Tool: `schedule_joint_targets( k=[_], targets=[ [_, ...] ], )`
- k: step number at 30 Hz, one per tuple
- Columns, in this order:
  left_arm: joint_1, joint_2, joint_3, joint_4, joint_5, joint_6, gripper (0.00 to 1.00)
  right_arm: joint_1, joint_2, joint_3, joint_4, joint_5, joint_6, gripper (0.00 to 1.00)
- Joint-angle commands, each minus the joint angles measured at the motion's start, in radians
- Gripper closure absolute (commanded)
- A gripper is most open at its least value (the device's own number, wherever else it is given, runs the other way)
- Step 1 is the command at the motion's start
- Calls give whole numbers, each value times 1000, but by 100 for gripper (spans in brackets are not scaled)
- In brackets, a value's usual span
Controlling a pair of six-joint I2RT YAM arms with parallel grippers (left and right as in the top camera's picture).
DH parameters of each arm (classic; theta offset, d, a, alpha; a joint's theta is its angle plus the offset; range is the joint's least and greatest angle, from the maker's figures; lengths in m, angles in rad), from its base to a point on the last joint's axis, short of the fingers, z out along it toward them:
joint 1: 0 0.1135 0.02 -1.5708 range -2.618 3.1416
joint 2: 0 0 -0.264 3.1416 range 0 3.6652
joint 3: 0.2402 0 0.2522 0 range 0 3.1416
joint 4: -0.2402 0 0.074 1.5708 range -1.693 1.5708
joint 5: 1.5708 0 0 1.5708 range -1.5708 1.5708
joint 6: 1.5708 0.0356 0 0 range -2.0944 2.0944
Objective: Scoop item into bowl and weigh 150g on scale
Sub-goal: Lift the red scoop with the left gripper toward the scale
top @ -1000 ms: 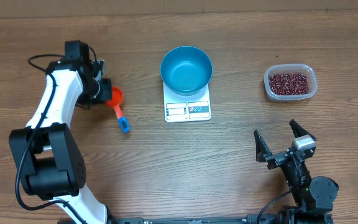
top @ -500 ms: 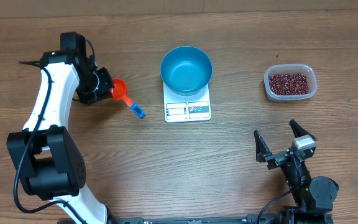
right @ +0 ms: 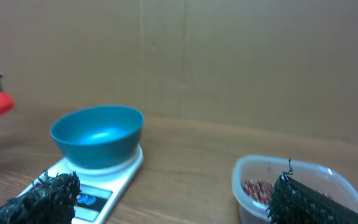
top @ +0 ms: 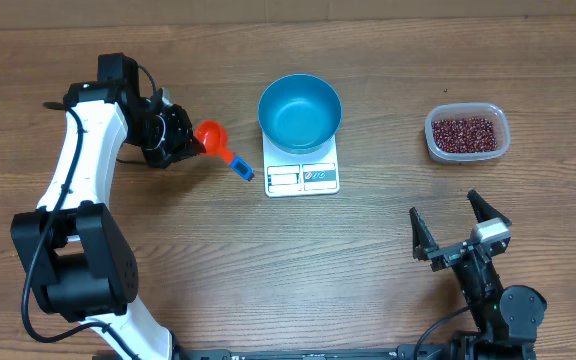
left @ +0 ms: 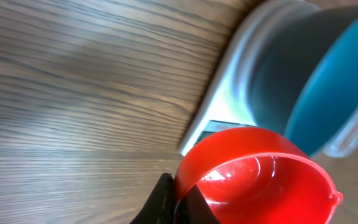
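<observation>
Scooping is being prepared, by judgement: the empty scoop (top: 213, 136) is being held by its red cup in the closed left gripper (top: 188, 140), just left of the scale (top: 303, 177) bearing the bowl (top: 300, 112). Its long axis is being held diagonally, blue handle pointing toward the scale's left side. The beans (top: 462, 133) are being contained in the clear tub (top: 499, 150), well apart to the right. The right gripper (top: 450, 225) is being held wide open, empty. A handover to the right gripper is being called for next.
</observation>
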Motion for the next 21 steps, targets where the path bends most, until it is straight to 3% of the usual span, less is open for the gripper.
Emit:
schedule_joint_targets(
  k=[1, 5, 8, 16, 21],
  targets=[
    [3, 6, 28, -2, 113, -10, 96, 6, -11, -10, 44, -72, 73, 0],
    [3, 6, 28, -2, 130, -10, 96, 6, -11, -6, 76, -78, 315, 0],
    [3, 6, 28, -2, 136, -10, 96, 6, -11, 17, 57, -82, 421, 0],
    [3, 6, 28, 2, 162, -10, 96, 6, 7, 172, -100, -107, 454, 0],
    [3, 6, 28, 9, 162, -10, 96, 6, 117, 327, -229, -112, 454, 0]
  ],
)
